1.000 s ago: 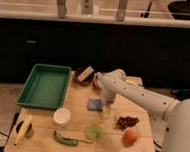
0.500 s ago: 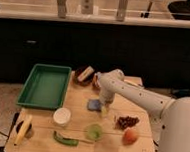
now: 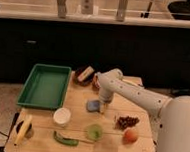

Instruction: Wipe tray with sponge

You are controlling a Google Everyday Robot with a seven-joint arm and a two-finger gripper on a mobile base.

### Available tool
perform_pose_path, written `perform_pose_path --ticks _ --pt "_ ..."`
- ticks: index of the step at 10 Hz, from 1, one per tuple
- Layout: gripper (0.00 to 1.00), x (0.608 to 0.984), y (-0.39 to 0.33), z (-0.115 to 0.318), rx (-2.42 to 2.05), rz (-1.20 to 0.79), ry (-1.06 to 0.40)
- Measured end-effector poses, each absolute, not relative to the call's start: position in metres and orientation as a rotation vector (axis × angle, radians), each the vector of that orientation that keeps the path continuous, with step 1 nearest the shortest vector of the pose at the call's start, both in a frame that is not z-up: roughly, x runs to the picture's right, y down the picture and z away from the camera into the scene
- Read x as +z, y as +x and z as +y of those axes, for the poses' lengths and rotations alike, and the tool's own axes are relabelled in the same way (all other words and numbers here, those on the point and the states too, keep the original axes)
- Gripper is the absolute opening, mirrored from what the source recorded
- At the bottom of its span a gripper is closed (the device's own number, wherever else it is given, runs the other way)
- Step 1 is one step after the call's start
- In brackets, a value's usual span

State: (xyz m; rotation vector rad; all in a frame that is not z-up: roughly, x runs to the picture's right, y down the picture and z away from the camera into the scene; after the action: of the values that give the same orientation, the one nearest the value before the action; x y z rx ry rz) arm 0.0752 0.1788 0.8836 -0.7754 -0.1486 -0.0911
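Observation:
The green tray lies at the back left of the wooden table and holds nothing. The small blue sponge rests on the table to the right of the tray, near the middle. My white arm reaches in from the right and bends down, so the gripper sits low at the sponge's right edge. Whether it touches the sponge does not show.
A brown bowl and a red bowl stand behind the sponge. In front are a white cup, a green cup, a green pepper, a banana, dark grapes and an orange fruit.

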Motion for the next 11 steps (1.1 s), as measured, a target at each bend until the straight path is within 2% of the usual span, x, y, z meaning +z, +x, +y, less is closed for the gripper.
perform_pose_path --ticks 2,11 --pt "0.03 0.883 0.076 0.178 -0.091 -0.148 -0.775" --pt "0.02 0.857 0.085 0.161 -0.094 -0.138 -0.739"
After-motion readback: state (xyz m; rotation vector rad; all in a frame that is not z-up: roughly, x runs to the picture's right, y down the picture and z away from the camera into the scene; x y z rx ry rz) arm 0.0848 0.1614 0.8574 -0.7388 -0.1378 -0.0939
